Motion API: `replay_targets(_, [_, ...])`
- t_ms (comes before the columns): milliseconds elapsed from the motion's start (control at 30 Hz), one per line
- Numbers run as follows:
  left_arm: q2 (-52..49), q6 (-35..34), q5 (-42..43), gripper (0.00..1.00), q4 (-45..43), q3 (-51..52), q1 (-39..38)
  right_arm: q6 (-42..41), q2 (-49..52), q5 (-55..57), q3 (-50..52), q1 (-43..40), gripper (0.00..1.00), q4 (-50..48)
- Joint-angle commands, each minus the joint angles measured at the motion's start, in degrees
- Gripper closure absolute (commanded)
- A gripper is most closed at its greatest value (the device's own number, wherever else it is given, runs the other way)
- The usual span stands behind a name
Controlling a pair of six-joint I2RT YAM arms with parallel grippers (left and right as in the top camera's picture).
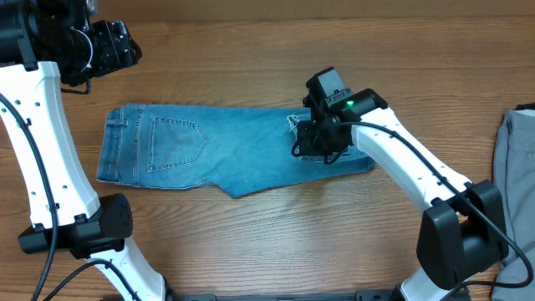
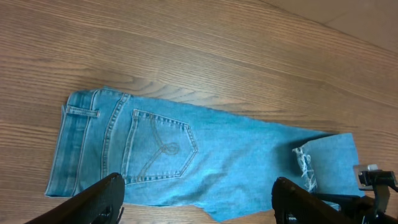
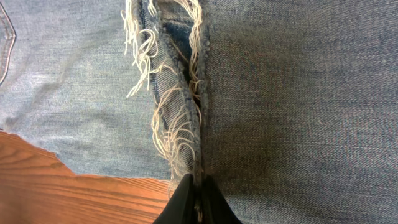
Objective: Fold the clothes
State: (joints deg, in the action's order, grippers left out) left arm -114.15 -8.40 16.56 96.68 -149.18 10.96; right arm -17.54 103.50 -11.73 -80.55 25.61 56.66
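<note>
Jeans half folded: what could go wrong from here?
1. The right gripper pinches only the frayed hem of the jeans; the threads could slip out mid-fold.
2. The left gripper hangs open off the cloth, so nothing pins the waistband; a pull may drag the whole pair.

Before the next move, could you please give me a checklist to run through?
1. Right tool shut on the frayed hem: ok.
2. Both hem layers caught: cannot tell.
3. Left tool open, clear of the jeans: ok.
4. Waist end lying flat on the table: ok.
5. Grey garment apart from the jeans: ok.
</note>
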Motion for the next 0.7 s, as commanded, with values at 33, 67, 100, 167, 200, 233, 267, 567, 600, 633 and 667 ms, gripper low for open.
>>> replay_targets(33, [0.6, 0.7, 0.9, 0.21, 0.1, -0.1, -0.2, -0.3, 0.0, -3.5, 1.3, 0.7, 0.94, -1.4])
replay_targets(67, [0.6, 0.7, 0.9, 0.21, 0.1, -0.1, -0.2, -0.3, 0.0, -3.8, 1.6, 0.9, 0.94, -2.0])
replay_targets(100, [0.6, 0.7, 0.9, 0.21, 0.1, -0.1, -0.2, -0.6, 0.0, -4.0, 2.0, 1.2, 0.93, -2.9])
replay_targets(167, [0.6, 0.7, 0.9, 0.21, 0.1, -0.1, -0.2, -1.7, 0.0, -4.0, 2.8, 1.9, 0.92, -4.7])
replay_targets(200, [0.6, 0.7, 0.9, 0.21, 0.1, -0.1, -0.2, -2.1, 0.0, -4.0, 3.2, 2.3, 0.92, -5.8])
replay_targets(233, [0.6, 0.7, 0.9, 0.21, 0.1, -0.1, -0.2, -2.3, 0.0, -3.9, 3.5, 2.5, 0.91, -6.5])
replay_targets(267, [0.6, 0.7, 0.9, 0.21, 0.1, -0.1, -0.2, -2.3, 0.2, -3.8, 3.7, 2.8, 0.83, -7.1])
replay_targets(567, [0.6, 0.7, 0.9, 0.2, 0.1, -0.1, -0.2, -0.5, -5.3, -3.4, 3.5, -1.3, 0.49, -7.5])
replay_targets(600, [0.6, 0.7, 0.9, 0.2, 0.1, -0.1, -0.2, -0.5, -6.8, -2.5, 3.2, -3.1, 0.49, -6.9])
replay_targets(633, [0.6, 0.7, 0.9, 0.19, 0.1, -0.1, -0.2, -0.5, -7.9, -1.9, 2.9, -4.9, 0.49, -6.4])
replay_targets(667, [0.6, 0.7, 0.9, 0.18, 0.1, -0.1, -0.2, -0.5, -8.9, -1.8, 2.8, -7.1, 0.48, -5.9])
